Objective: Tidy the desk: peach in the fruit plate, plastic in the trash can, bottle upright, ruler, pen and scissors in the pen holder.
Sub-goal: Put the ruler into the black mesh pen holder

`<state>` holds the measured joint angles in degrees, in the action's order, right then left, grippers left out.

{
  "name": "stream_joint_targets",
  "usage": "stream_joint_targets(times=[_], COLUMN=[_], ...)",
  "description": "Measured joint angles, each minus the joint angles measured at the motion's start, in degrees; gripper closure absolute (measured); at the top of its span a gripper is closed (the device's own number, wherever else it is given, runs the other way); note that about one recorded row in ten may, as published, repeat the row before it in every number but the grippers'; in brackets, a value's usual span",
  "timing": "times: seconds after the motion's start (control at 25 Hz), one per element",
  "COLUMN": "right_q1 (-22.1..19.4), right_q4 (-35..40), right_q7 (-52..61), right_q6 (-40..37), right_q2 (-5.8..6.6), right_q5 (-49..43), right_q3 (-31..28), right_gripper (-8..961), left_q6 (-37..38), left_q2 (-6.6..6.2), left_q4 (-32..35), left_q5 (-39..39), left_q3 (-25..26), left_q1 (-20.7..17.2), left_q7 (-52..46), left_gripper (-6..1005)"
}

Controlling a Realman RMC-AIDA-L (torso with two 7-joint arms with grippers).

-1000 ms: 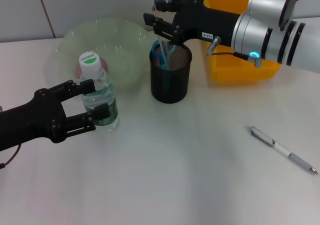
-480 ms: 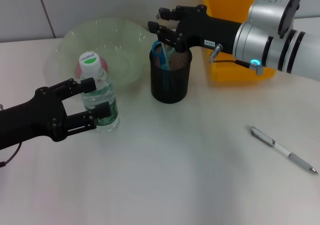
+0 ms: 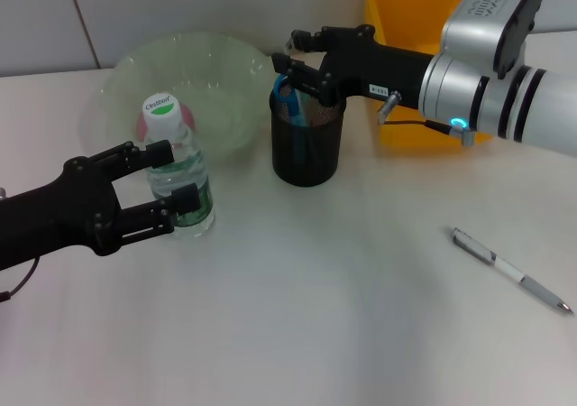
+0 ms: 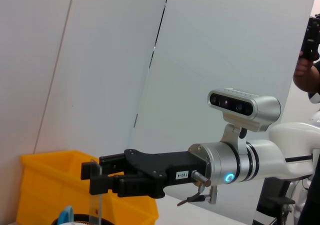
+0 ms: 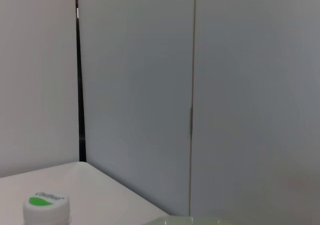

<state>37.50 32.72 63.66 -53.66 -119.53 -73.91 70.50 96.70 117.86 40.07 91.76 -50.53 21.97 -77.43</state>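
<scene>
The clear ruler (image 4: pixel 95 195) stands upright in the black mesh pen holder (image 3: pixel 307 144), its top edge pinched between the jaws of the right gripper (image 3: pixel 290 61). Beside it in the holder the blue handles of the scissors (image 3: pixel 289 97) show above the rim. The right arm reaches in level from the robot's right, its black hand stretched over the holder's mouth and its silver wrist with a lit blue ring passing in front of the yellow bin (image 3: pixel 424 54), which sits on the tabletop (image 3: pixel 343 316) just behind and to the right of the holder.

To the left of the holder the bottle (image 3: pixel 177 167) stands upright, with a white cap, a green mark on top and a green label low on its clear body. The left gripper (image 3: pixel 171 182) comes in low from the left edge, its black fingers over the near side of the bottle, not around it; the jaws are wide open. Behind the bottle is the pale green, see-through fruit plate (image 3: pixel 216 72), with something pink, the peach (image 3: pixel 144 128), showing at the bottle's neck.

The pen (image 3: pixel 510 269), silver and white, lies slantwise on the tabletop well apart to the right, touched by neither gripper.
</scene>
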Motion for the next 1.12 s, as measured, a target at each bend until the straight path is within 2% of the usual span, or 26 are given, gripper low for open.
stream_joint_targets(times=[0.52,0.76,0.8,0.96,1.04,1.12], right_q1=[0.07,-0.52,-0.52,-2.78,-6.22,-7.32], right_q4=[-0.30,0.49,0.49,3.42,8.12,10.35], right_q7=[0.37,0.48,0.48,1.14,4.39,6.01], right_q6=[-0.09,-1.03,-1.03,-4.82,-8.91,-10.27], right_q2=[0.16,0.18,0.18,0.17,0.34,0.42], right_q5=[0.00,-0.01,-0.01,1.22,2.69,2.72], right_q3=[0.16,-0.24,-0.24,-0.47,-0.46,-0.46], right_gripper=[520,292,292,291,291,291], left_q6=[0.30,0.57,0.57,0.57,0.58,0.63], left_q2=[-0.08,-0.38,-0.38,-0.44,-0.44,-0.45], left_q4=[0.10,0.10,0.10,0.09,0.09,0.09], left_q5=[-0.04,-0.34,-0.34,-0.26,-0.26,-0.27], left_q3=[0.00,0.00,0.00,0.00,0.00,0.00], left_q1=[0.00,0.00,0.00,0.00,0.00,-0.01], left_q7=[0.00,0.00,0.00,0.00,0.00,0.00], left_gripper=[201,201,201,201,201,201])
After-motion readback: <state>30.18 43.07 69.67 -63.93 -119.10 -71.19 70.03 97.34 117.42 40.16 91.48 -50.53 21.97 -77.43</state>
